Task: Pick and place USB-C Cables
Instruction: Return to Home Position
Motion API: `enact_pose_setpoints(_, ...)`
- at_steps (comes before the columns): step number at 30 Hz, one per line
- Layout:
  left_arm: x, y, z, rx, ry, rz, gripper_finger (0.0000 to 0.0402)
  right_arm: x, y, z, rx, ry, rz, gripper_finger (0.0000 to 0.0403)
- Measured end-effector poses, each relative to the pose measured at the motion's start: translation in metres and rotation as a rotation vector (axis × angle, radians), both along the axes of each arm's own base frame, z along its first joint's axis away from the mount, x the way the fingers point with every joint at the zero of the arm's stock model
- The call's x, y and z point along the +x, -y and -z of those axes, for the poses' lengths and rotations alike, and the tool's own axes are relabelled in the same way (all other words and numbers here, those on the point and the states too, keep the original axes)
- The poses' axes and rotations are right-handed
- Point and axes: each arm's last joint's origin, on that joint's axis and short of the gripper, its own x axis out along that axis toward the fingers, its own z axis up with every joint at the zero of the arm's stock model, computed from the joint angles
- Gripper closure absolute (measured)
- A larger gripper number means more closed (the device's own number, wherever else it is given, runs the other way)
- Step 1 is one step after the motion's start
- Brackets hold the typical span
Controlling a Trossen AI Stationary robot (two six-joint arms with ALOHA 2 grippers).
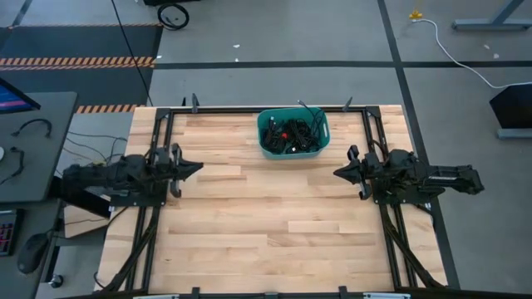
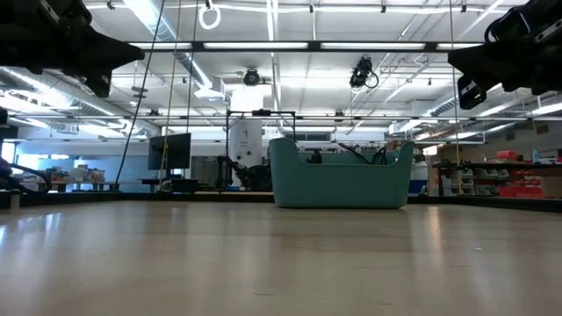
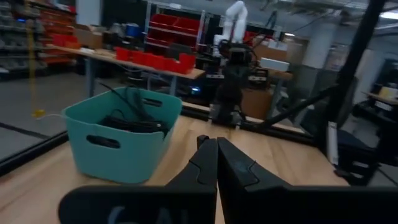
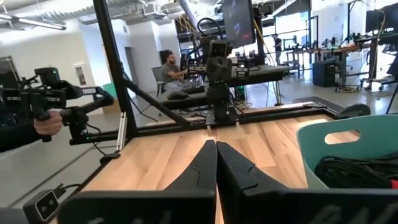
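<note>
left arm [image 1: 108, 176] and right arm [image 1: 432, 177] folded at opposite sides, level, facing each other. left jaws and right jaws both closed, empty.

USB-C Cables [image 1: 291, 133] in teal bin [image 1: 293, 154], off-axis between both sets of jaws: tangled, count unreadable; bin wall hides most in low view, right wrist view crops bin.

My two arms, black from end to end.
My left arm [image 1: 116, 177] and right arm [image 1: 432, 178] are chunky, matte-black blocks; the left gripper [image 3: 216, 142] and right gripper [image 4: 216, 144] carry flat, angular fingers [image 3: 199, 171] tapering to points.
</note>
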Motion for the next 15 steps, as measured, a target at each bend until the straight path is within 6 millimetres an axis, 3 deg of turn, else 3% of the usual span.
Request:
enact_pose_setpoints(7,0.0,-0.013,0.004,0.027,-0.047,0.105,0.04,0.0,0.0,0.0,0.026,0.002,0.007,0.0395)
enact_pose_setpoints(12,0.008,-0.015,0.027,0.045,0.004,0.173,0.04,0.0,0.0,0.0,0.025,0.002,0.008,0.0392)
enact_pose_setpoints(15,0.008,-0.013,0.024,0.064,0.032,0.188,0.04,0.0,0.0,0.0,0.026,0.002,0.008,0.0392)
